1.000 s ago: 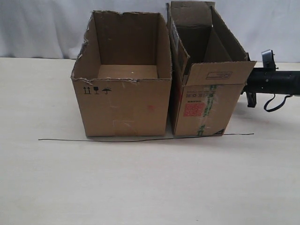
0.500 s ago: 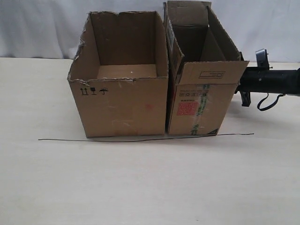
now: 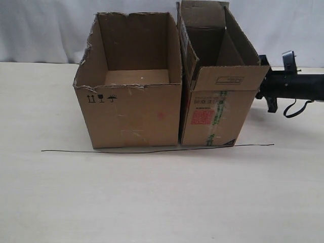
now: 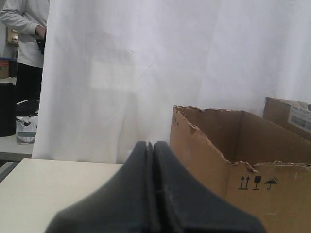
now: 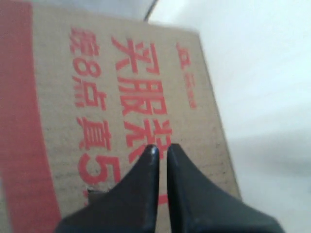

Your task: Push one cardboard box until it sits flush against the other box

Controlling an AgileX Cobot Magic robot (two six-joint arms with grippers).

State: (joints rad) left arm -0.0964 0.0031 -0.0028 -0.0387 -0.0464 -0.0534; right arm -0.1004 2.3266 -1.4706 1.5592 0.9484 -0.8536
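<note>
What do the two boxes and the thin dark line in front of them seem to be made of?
Narrower box: brown matte cardboard, seen in its creased flaps; glossy clear tape with green print on its end. Wider box: the same cardboard; its rim is torn ragged. Thin dark line: perhaps wire or cord, too thin to tell.

Even soft light; blurred right wrist view

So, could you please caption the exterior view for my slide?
The cardboard box stands against the other box, right arm beside it.
</note>
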